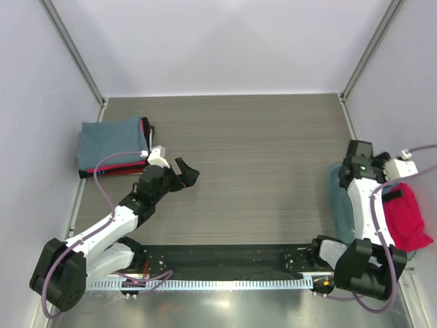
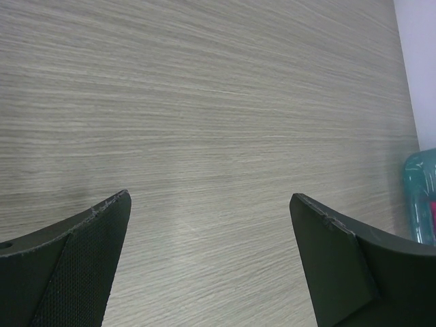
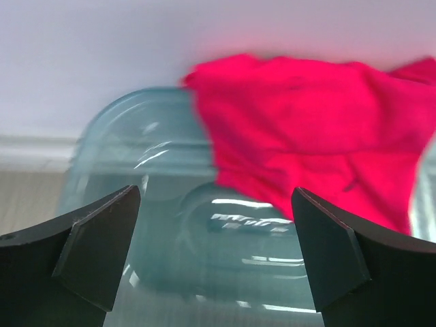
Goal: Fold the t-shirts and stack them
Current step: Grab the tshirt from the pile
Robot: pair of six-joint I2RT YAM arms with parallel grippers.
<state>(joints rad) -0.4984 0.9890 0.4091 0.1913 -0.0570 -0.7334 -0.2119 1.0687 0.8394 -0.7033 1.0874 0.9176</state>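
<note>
A folded slate blue-grey t-shirt (image 1: 111, 140) tops a stack at the table's far left, with red and dark t-shirts (image 1: 117, 170) showing at its near edge. A crumpled bright red-pink t-shirt (image 1: 407, 216) lies in the right side of the teal tub (image 1: 339, 199). In the right wrist view the shirt (image 3: 306, 129) fills the upper right. My left gripper (image 1: 185, 175) is open and empty over bare table, right of the stack; it also shows in the left wrist view (image 2: 210, 199). My right gripper (image 1: 359, 160) is open and empty above the tub's far part.
The translucent teal tub (image 3: 136, 170) sits at the table's right edge against the wall; a corner of it shows in the left wrist view (image 2: 422, 191). The wood-grain table (image 1: 259, 157) has white walls on three sides. A black rail (image 1: 225, 263) runs along the near edge.
</note>
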